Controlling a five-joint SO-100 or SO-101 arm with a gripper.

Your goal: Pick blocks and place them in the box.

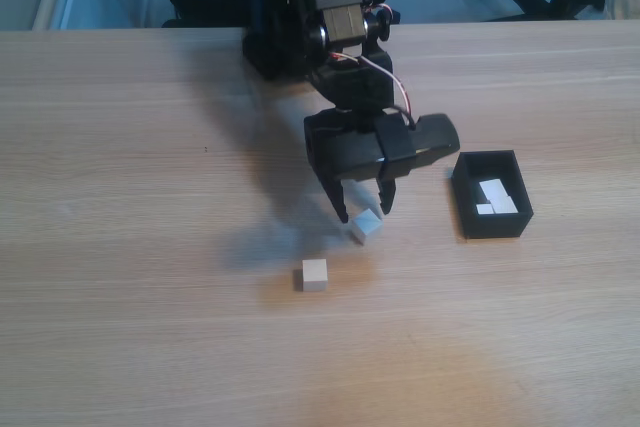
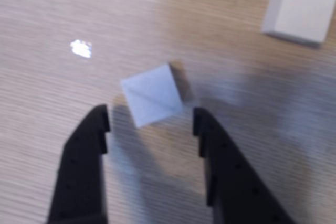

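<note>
Toward the tabletop's front edge in the fixed view, one white cube [image 1: 314, 274] sits alone; just right of it, a second, turned cube [image 1: 366, 226] lies below the gripper [image 1: 365, 210], whose jaws are spread apart. Rightward, the black box [image 1: 491, 223] holds two white blocks [image 1: 497, 197].

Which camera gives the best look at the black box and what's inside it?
The fixed view. It shows the whole box on the table, open-topped, with white blocks inside, to the right of the open gripper. The wrist view looks at two other blocks on the table instead.
</note>
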